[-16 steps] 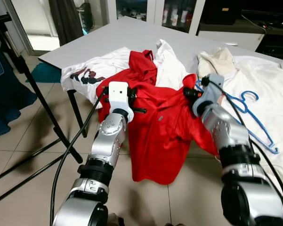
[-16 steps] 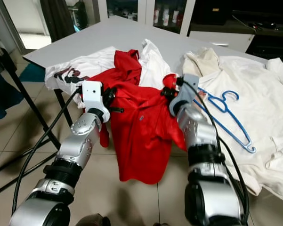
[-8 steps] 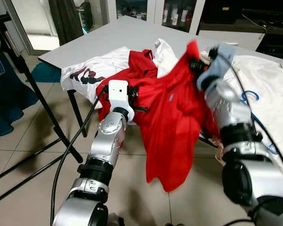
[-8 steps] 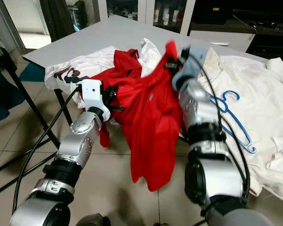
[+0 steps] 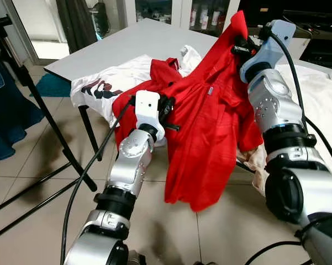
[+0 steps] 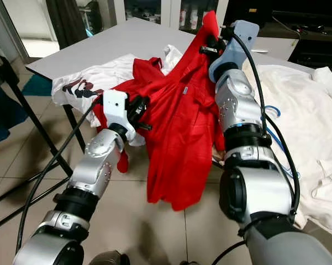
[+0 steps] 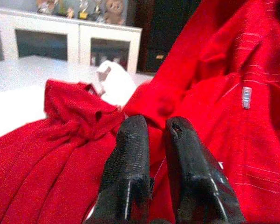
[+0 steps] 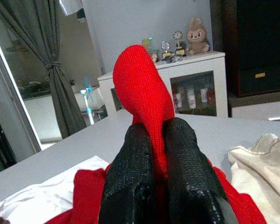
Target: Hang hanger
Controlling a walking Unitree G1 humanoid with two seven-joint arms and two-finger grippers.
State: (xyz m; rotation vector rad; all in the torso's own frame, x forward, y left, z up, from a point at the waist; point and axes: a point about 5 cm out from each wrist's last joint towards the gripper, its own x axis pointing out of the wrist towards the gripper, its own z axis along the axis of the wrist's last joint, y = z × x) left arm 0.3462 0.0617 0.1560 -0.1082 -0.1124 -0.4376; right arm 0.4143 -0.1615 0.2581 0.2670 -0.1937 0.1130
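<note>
Early stage: your right gripper (image 8: pixel 160 140) clamped on red knit shirt (image 5: pixel 210 127), upper right; left gripper (image 7: pixel 151 135) open and empty in front of same shirt, centre. Blue wire hanger (image 6: pixel 272 110) untouched, nothing hung.

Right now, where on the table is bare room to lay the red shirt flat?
The grey table is bare along its far left part, behind the printed white shirt. The near edge and right side are crowded with white garments and the red shirt.
</note>
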